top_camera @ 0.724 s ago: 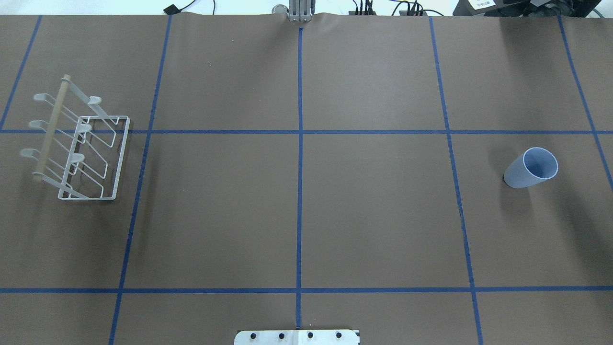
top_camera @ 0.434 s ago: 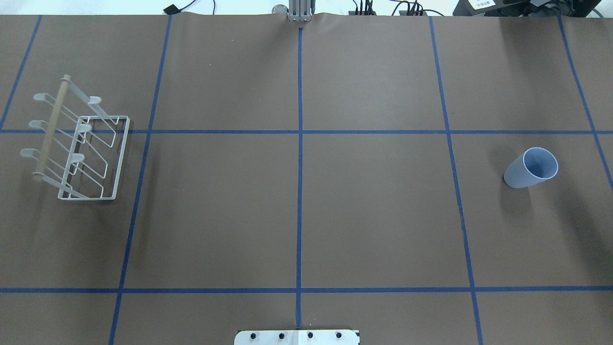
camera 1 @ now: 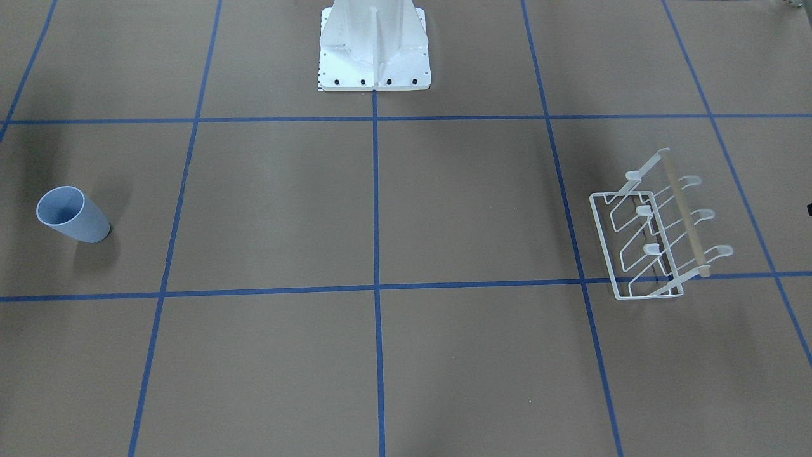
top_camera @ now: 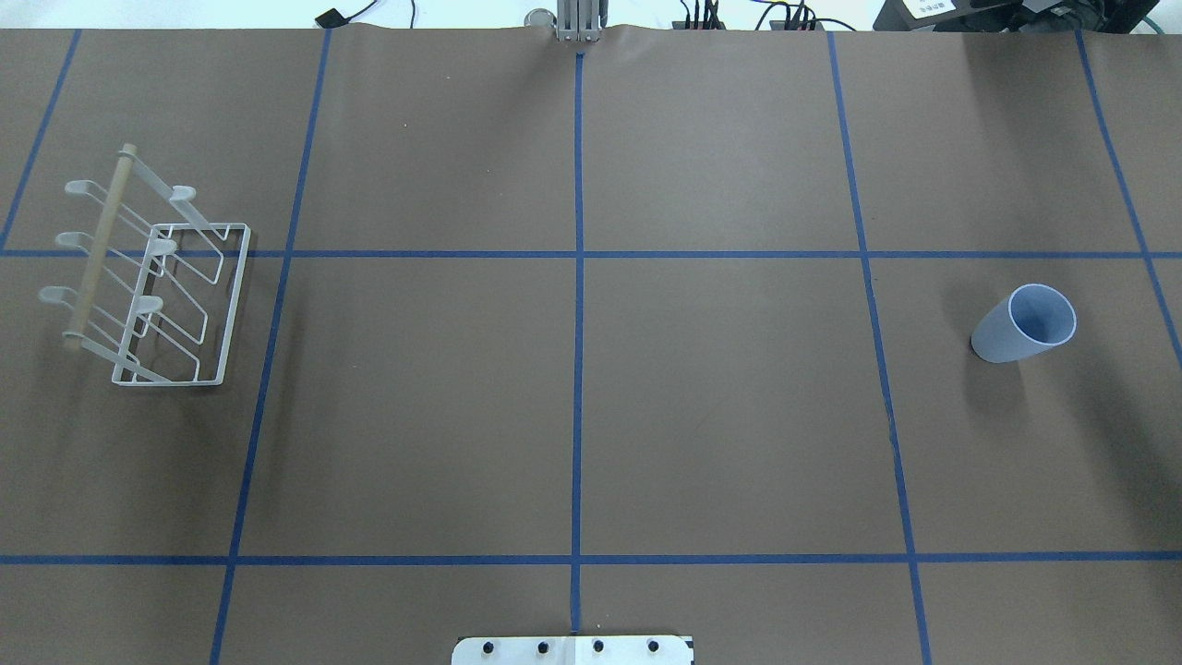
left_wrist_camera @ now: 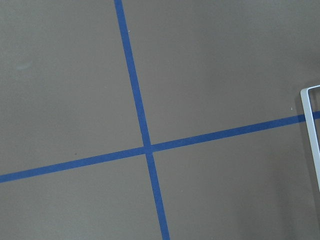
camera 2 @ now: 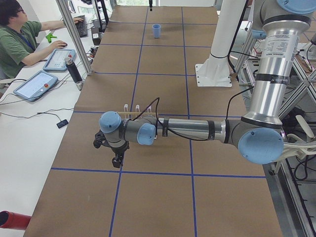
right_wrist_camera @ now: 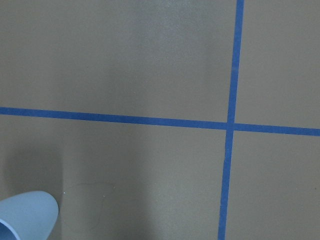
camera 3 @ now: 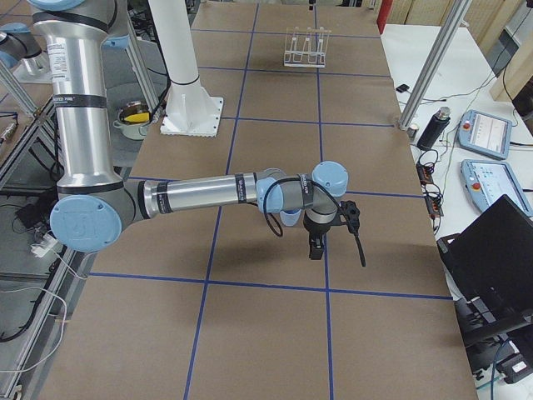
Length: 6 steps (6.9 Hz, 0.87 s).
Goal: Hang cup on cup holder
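Showing cup (top_camera: 1025, 325) upright, mouth up, long axis vertical, on right side of table (top_camera: 720, 416), well apart from rack (top_camera: 235, 305) at left. Found right gripper (camera 3: 315, 248) raised near cup; caught only cup's edge in lower-left corner of right wrist view, so judged cup off to side of jaws, not between them. Found left gripper (camera 2: 117, 162) by rack. Could not tell jaw state, either side. Judged right gripper nearer for grasp.

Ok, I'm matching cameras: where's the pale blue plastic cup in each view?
Front-facing: pale blue plastic cup far left.
Overhead: cup far right.
Exterior left: cup top centre.
Exterior right: cup centre, behind near arm.
Left wrist: absent.
Right wrist: cup bottom-left corner.
Landmark: white wire rack, opposite table end.
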Each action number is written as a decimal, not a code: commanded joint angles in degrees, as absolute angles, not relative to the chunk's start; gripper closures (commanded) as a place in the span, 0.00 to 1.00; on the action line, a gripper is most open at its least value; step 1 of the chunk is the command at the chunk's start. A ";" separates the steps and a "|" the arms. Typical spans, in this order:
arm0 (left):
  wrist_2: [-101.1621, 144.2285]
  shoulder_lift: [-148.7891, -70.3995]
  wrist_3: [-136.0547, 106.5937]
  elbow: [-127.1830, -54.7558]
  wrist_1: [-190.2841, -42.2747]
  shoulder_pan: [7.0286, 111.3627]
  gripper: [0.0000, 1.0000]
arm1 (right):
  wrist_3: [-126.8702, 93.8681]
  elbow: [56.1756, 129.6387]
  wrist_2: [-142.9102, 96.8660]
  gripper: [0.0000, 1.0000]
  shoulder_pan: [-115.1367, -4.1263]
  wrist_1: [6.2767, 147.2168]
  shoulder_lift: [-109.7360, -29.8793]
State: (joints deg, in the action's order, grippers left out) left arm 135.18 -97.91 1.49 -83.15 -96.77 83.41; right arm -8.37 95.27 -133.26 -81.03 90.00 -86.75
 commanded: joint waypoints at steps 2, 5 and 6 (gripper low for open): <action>135.35 -97.91 1.49 -83.41 -96.77 83.41 0.01 | -8.44 99.22 -133.07 0.00 -81.04 89.83 -85.00; 135.18 -97.91 1.49 -83.06 -96.77 83.41 0.01 | -8.97 99.58 -131.66 0.00 -74.63 86.52 -82.79; 135.18 -97.91 1.49 -83.06 -96.77 83.41 0.01 | -8.88 98.80 -131.49 0.00 -71.92 82.13 -84.45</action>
State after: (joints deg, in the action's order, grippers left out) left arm 135.23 -97.91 1.49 -83.17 -96.77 83.41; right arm -8.96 99.31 -131.73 -74.83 86.64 -83.18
